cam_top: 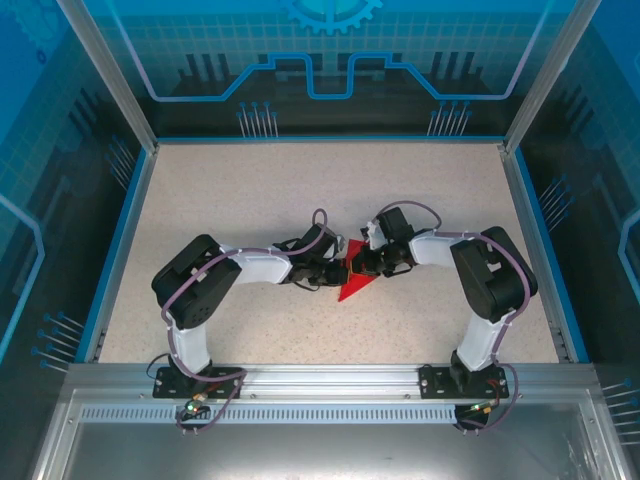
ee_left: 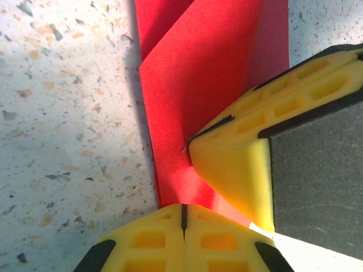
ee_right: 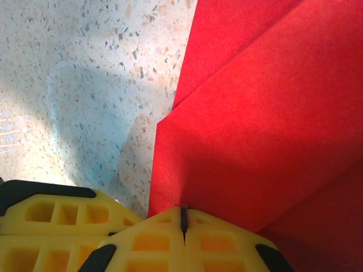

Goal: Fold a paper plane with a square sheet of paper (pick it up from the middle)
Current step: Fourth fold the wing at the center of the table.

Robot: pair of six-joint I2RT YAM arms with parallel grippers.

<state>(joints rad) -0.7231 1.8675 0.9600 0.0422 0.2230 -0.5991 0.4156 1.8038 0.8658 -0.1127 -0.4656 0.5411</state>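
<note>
speckled table (cam_top: 250,200), folded red paper (cam_top: 351,287) under both closed jaws

Top external: high behind both arm bases (cam_top: 190,378), tilted down, far, whole counter (cam_top: 250,190) in frame. 2 wrist cams: pointing down, very close, left hand (ee_left: 183,224) and right hand (ee_right: 183,224) at bottom edges. All 3 share the red paper (cam_top: 352,283) mid-counter.

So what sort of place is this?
Probably a robotics lab or demo booth: a speckled table fenced by an aluminium frame, blue walls printed with circuit and gear graphics, and a left arm and right arm bolted at its near edge.
</note>
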